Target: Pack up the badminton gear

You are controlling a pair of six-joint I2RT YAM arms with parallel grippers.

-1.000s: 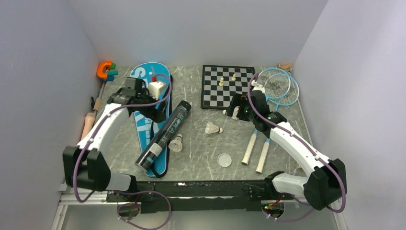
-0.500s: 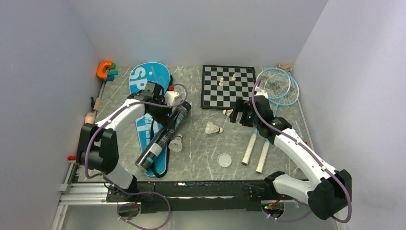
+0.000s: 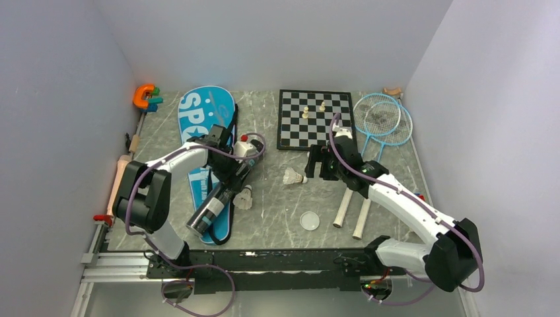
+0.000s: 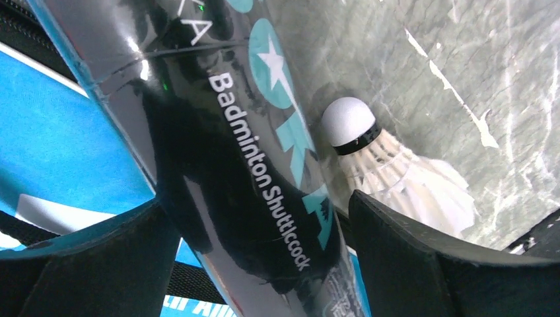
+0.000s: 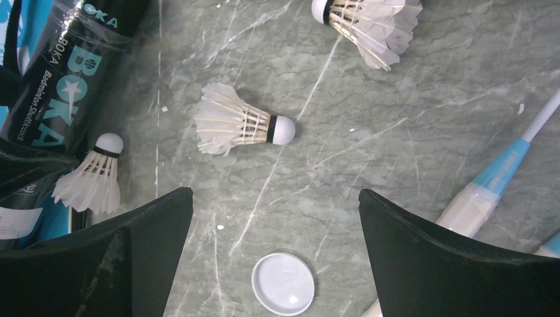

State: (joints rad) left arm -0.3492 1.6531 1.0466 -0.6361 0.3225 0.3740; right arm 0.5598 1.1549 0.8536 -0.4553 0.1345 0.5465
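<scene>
The long black tube [image 3: 228, 185] lies slanted, its lower end on the blue "SPORT" bag [image 3: 201, 112]. My left gripper [image 3: 232, 173] is low over the tube [image 4: 251, 165], open, with one finger [image 4: 86, 264] on each side of it. One white shuttlecock [image 4: 389, 165] lies right beside the tube. A second shuttlecock [image 5: 241, 125] lies mid-table and a third [image 5: 370, 20] farther back. My right gripper [image 5: 274, 193] hangs open and empty above the table near the middle shuttlecock [image 3: 294, 177]. Two light-blue rackets [image 3: 382, 117] lie at the right, white handles [image 3: 343, 208] toward me.
A round clear lid [image 5: 284, 284] lies on the table below my right gripper. The chessboard [image 3: 312, 122] with pieces sits at the back. An orange clamp [image 3: 144, 96] is in the back left corner, and a wooden-handled tool [image 3: 122, 168] lies along the left wall.
My left gripper has come from over the bag down onto the tube and now straddles it. My right gripper has moved left and nearer, away from the racket heads toward the middle shuttlecock.
</scene>
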